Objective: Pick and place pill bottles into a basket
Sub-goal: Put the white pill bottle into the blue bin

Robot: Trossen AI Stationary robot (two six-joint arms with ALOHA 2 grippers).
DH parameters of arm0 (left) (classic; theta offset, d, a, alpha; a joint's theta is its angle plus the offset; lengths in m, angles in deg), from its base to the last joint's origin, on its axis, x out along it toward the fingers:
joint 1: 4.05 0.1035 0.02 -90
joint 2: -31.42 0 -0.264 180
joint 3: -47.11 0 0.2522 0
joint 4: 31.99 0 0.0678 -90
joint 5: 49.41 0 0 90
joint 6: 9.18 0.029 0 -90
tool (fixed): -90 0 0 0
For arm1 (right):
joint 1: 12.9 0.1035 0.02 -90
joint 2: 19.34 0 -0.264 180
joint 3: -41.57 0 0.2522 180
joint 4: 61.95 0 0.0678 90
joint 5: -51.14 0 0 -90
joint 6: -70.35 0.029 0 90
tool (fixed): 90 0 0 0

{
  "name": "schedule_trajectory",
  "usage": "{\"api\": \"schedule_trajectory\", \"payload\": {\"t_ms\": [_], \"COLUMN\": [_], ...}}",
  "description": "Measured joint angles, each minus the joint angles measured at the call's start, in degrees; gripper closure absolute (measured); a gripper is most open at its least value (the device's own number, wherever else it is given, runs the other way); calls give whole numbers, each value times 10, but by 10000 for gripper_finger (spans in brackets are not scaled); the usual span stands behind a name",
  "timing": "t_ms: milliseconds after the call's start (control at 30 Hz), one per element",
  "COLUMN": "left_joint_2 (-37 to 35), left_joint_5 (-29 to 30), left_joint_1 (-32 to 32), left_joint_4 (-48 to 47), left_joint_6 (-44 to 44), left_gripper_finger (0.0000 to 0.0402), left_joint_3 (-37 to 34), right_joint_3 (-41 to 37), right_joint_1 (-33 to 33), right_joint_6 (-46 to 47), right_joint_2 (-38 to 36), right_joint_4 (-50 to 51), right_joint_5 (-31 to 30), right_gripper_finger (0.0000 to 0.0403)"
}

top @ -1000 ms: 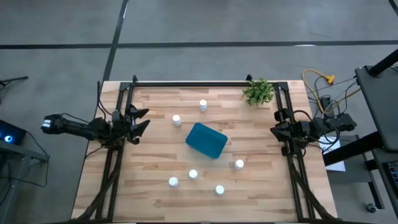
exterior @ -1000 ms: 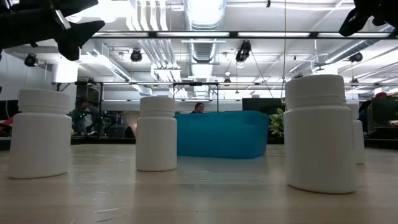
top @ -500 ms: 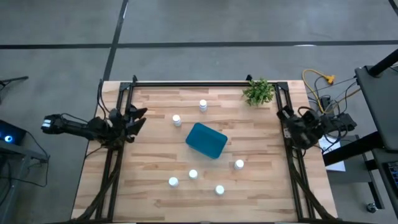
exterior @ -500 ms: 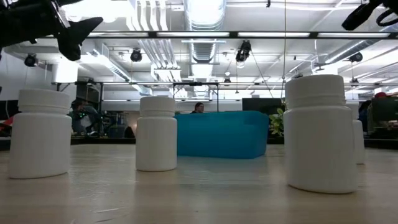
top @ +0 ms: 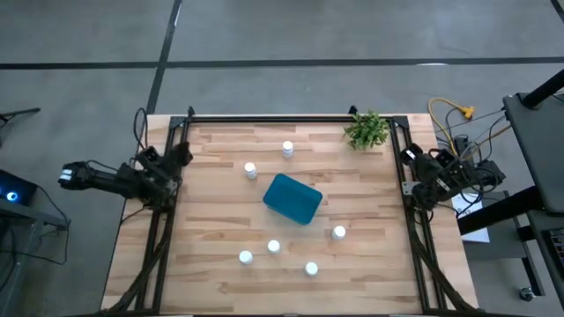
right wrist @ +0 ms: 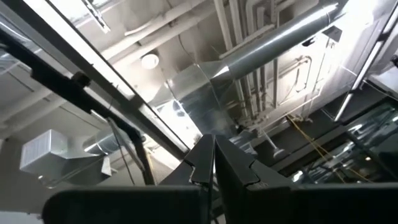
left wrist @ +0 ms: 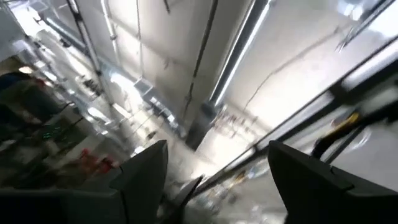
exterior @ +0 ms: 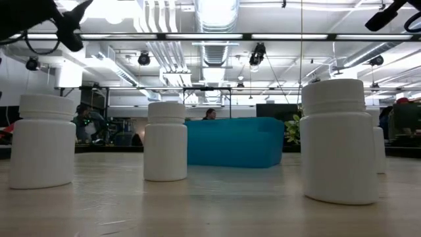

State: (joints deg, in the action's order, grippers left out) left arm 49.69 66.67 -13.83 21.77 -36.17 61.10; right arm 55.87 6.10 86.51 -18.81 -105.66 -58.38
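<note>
While both arms are kept at the worktop's edges, the scene is set out as follows.

Worktop: a pale wooden plank surface (top: 220,220) framed by dark rails is seen from above.

Basket: a teal-blue bin (top: 292,198) is placed near the middle of the worktop, turned at an angle to the planks; in the low view it (exterior: 233,141) is seen behind the bottles.

Pill bottles: six white capped bottles are stood upright around the basket and apart from it. Two are found on the far side, one (top: 287,149) toward the back rail and one (top: 251,169) just left of the basket. Four are spread on the near side: (top: 339,232), (top: 273,246), (top: 246,257) and (top: 310,269).

Writing: no label or brand can be read on any bottle; the three nearest in the low view, (exterior: 45,140), (exterior: 166,140) and (exterior: 339,140), are shown plain white.

Left tool: (top: 181,155) is held at the worktop's left edge, above the rail; in its wrist view the two fingers (left wrist: 146,174) are seen spread apart and nothing is gripped.

Right tool: (top: 412,160) is held at the right edge, beside the rail; in its wrist view the fingertips (right wrist: 202,163) are pressed together, with nothing between them.

Plant: a small green potted plant (top: 367,129) is set at the far right corner.

Room: ceiling ducts and lamps are seen beyond the worktop, and a person (exterior: 83,122) is partly seen in the background.
</note>
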Motion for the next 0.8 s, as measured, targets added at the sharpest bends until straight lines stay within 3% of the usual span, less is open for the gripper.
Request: {"api": "schedule_trajectory", "payload": {"t_ms": [400,500,800], "left_joint_2": [5,11,57], "left_joint_5": [-3,-3,-13], "left_joint_1": [0,0,0], "left_joint_4": [26,25,24], "left_joint_6": [-57,-57,-9], "left_gripper_finger": [142,142,161], "left_joint_3": [0,3,45], "right_joint_3": [0,0,0], "right_joint_1": [0,0,0], "right_joint_6": [-15,-15,-2], "right_joint_2": [0,1,3], "right_joint_4": [1,1,-7], "right_joint_5": [-18,-48,-44], "right_gripper_finger": [394,394,394]}}
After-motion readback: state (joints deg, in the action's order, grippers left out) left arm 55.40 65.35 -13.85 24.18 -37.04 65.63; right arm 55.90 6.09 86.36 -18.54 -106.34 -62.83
